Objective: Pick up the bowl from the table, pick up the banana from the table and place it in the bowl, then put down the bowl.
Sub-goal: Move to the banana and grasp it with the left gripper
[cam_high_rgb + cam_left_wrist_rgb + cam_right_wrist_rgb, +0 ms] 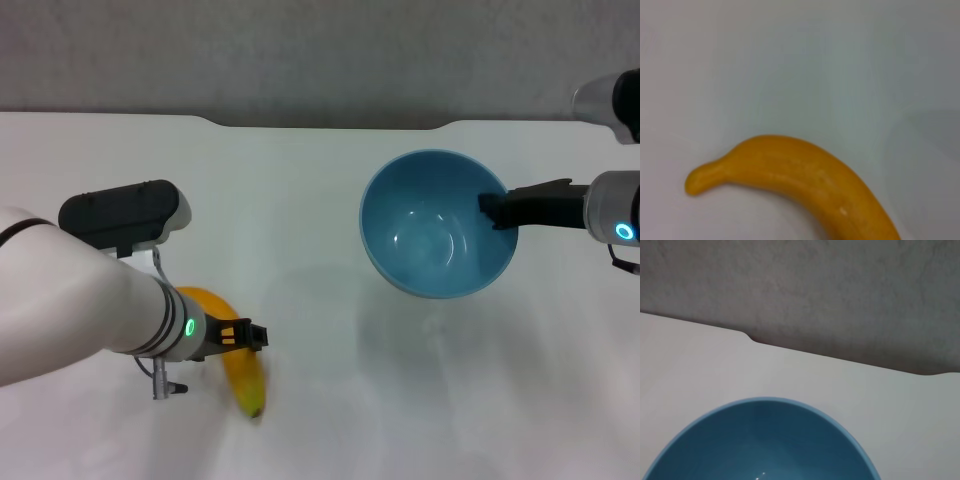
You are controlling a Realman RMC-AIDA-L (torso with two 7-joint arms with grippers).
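Large plain white tabletop [320, 200] with a notched far edge is carrying everything, grey wall [300, 50] behind it. Round glossy light-blue bowl [438, 236] is sitting to the robot's right; its shadow falling offset on the tabletop suggests it is being held up off the surface, tilted a bit, so its open mouth is staying reachable for the drop. Right claw [497, 212] is pinching the bowl's rim from the right side, one finger inside the wall, closed on it. Bowl is empty. Curved yellow-orange banana [238, 360] is lying on the tabletop near the front left, well apart from the bowl, dark tip pointing toward the robot. Left claw [245, 335] is sitting over the banana's middle, likely lining up the grasp; can't tell whether its fingers are spread or closed on the fruit
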